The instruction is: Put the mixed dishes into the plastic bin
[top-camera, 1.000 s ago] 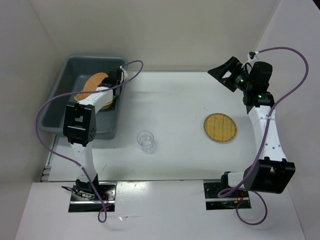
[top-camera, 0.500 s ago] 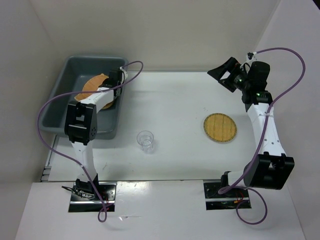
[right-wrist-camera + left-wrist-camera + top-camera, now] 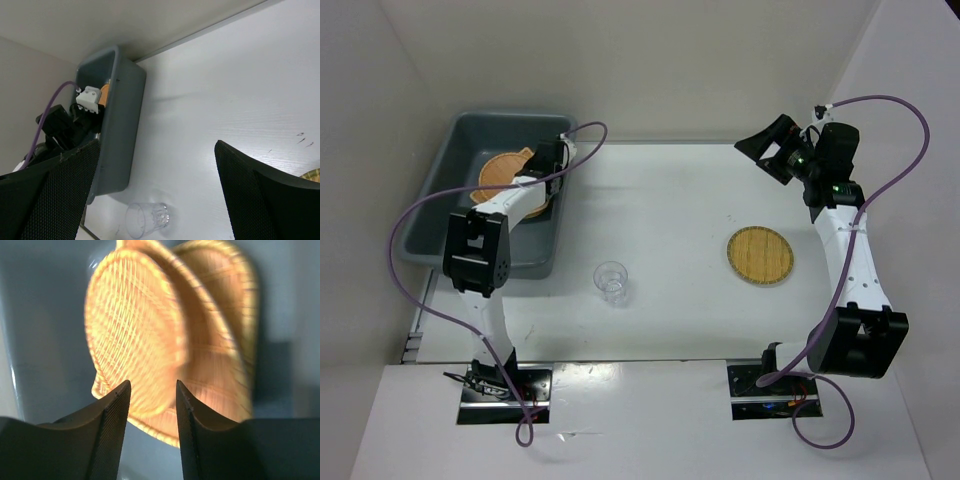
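The grey plastic bin (image 3: 432,205) stands at the far left. Orange woven trays (image 3: 501,168) lie inside it. In the left wrist view three trays overlap, one behind another. My left gripper (image 3: 539,160) hangs over the bin with its jaws apart and nothing between them (image 3: 151,390). A round yellower tray (image 3: 761,256) lies on the table at the right. The clear plastic cup (image 3: 611,281) stands at the middle front and also shows in the right wrist view (image 3: 146,219). My right gripper (image 3: 772,148) is wide open and empty, held high at the far right (image 3: 156,145).
The white table meets the back wall just behind the bin (image 3: 117,125). Purple cables loop from both arms, the left one (image 3: 415,215) crossing over the bin. The tray's edge shows at the right wrist view's lower right corner (image 3: 313,175).
The orange tray at my left gripper has gone from tilted to lying flatter in the bin, a little further left. The right arm shifted slightly, then held still.
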`<state>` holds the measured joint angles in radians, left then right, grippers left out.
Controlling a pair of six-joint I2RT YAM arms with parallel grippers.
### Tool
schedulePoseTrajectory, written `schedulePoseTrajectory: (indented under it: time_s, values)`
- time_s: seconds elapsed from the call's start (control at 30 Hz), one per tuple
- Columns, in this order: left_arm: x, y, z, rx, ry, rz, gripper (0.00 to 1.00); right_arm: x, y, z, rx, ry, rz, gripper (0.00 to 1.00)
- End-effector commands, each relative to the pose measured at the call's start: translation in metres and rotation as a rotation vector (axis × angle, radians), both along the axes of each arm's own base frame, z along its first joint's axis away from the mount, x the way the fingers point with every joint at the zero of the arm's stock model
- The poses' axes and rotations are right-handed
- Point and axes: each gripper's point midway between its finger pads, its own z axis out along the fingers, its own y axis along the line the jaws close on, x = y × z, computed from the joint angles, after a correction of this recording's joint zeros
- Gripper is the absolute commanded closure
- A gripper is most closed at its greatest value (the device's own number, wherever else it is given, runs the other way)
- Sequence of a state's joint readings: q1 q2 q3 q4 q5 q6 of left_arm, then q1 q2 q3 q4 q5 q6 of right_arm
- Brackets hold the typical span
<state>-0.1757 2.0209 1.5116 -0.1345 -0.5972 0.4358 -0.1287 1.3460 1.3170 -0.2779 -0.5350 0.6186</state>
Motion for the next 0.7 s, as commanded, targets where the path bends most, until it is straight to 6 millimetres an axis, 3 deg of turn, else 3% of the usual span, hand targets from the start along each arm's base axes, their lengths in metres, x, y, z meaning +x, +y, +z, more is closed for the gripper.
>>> schedulePoseTrajectory:
  time_s: [0.0, 0.2, 0.3, 0.33, 0.37, 0.4, 0.5, 0.6, 0.67]
  values:
    - [-0.009, -0.034, 0.030, -0.094, -0.032, -0.113, 0.50, 0.002, 0.001, 0.023, -0.026, -0.080, 0.004, 0.00]
    - [-0.023, -0.050, 0.057, -0.151, -0.078, -0.150, 0.48, 0.002, 0.001, 0.023, -0.026, -0.080, 0.004, 0.00]
    - [-0.027, -0.055, 0.097, -0.249, -0.193, -0.120, 0.44, 0.002, 0.001, 0.023, -0.026, -0.080, 0.004, 0.00]
    - [-0.031, -0.059, 0.132, -0.306, -0.280, -0.133, 0.43, 0.002, 0.001, 0.023, -0.026, -0.080, 0.004, 0.00]
    - [-0.032, -0.076, 0.155, -0.429, -0.340, -0.168, 0.42, 0.002, 0.001, 0.023, -0.037, -0.085, 0.007, 0.00]
    - [-0.041, -0.085, 0.194, -0.516, -0.432, -0.205, 0.40, 0.002, -0.001, 0.027, -0.041, -0.084, -0.007, 0.00]
    - [-0.063, -0.135, 0.245, -0.862, -0.489, -0.345, 0.34, 0.002, -0.009, 0.031, -0.070, -0.069, -0.048, 0.00]
    - [-0.085, -0.191, 0.249, -1.142, -0.364, -0.500, 0.33, 0.007, -0.031, 0.028, -0.109, -0.037, -0.180, 0.00]
    - [-0.093, -0.217, 0.233, -1.335, -0.258, -0.517, 0.33, 0.010, -0.046, 0.015, -0.146, 0.006, -0.261, 0.00]
